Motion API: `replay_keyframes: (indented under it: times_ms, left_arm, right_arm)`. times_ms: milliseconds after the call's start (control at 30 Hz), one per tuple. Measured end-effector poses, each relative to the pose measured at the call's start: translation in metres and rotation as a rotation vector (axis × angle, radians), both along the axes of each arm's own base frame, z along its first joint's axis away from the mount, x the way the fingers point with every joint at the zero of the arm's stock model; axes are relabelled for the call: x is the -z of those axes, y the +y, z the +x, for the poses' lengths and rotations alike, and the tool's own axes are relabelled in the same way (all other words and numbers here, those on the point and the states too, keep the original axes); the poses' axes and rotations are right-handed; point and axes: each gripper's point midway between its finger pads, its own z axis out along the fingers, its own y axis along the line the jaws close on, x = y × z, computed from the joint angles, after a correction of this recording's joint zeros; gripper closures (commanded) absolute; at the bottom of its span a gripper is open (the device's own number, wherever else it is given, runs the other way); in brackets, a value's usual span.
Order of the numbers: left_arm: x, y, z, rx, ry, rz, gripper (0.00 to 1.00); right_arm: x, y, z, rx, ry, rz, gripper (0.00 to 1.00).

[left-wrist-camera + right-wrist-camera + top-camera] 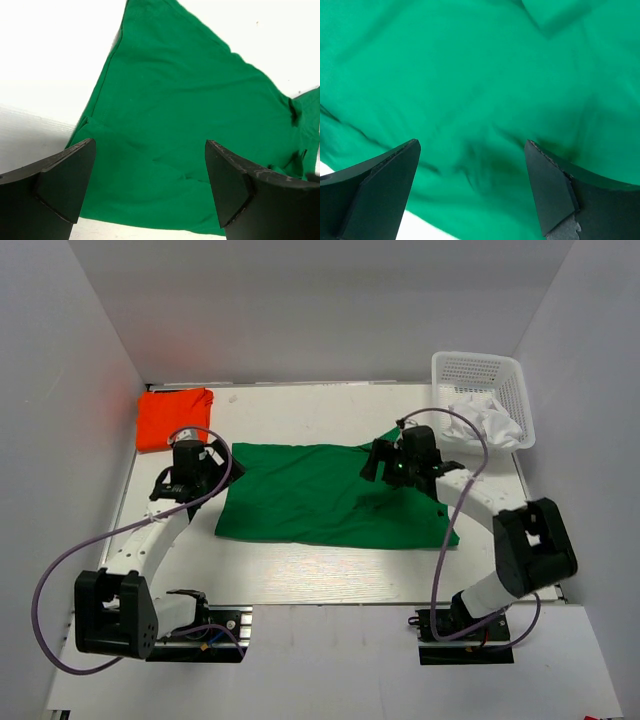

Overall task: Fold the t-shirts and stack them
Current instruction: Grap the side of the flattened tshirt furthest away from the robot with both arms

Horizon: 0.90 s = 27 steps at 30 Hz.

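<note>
top external: the orange-red t-shirt (173, 418) lies folded in a compact square at the upper left of the tabletop (330, 575). the green t-shirt (330, 495) lies spread out and mostly flat in the middle of the frame. the left claw (183, 480) hovers by its left edge and the right claw (385, 465) hangs over its upper right part. a white mesh basket (470, 368) at the upper right holds some white cloth (490, 420). judged from this, the orange-red shirt is done and folding the green one is the step in hand, with one long side already folded over.

left wrist: the left claw (150, 144) is released, its jaws wide apart and holding nothing. the green t-shirt (175, 100) fills the centre of the frame, with its left hem running along the bare tabletop (50, 50).

right wrist: the right claw (472, 142) is also released and empty. the green t-shirt (470, 75) fills nearly the whole frame beneath it, with soft wrinkles between the jaws.

the next move probably calls for each claw to drop onto an edge, pinch only the cloth, and lift together, so that one side carries over the other without bunching.
</note>
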Motion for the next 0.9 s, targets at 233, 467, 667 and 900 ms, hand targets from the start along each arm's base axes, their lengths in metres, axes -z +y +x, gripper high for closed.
replay_keyframes:
  times_ms: [233,467,667,900]
  left_arm:
    - [0.017,-0.005,0.000,0.025,0.053,-0.010,0.00]
    - [0.017,-0.008,0.001,0.044,0.048,-0.018,0.00]
    - [0.016,-0.008,0.002,0.046,0.044,-0.015,0.00]
    - [0.016,-0.007,0.002,0.042,0.043,-0.012,0.00]
  right_arm:
    - [0.035,-0.033,-0.055,0.032,0.106,-0.075,0.10]
    - [0.058,-0.027,-0.051,0.020,0.164,-0.068,0.10]
    - [0.055,-0.010,-0.029,0.000,0.140,-0.015,0.10]
    - [0.051,0.000,-0.004,0.024,0.151,-0.005,0.10]
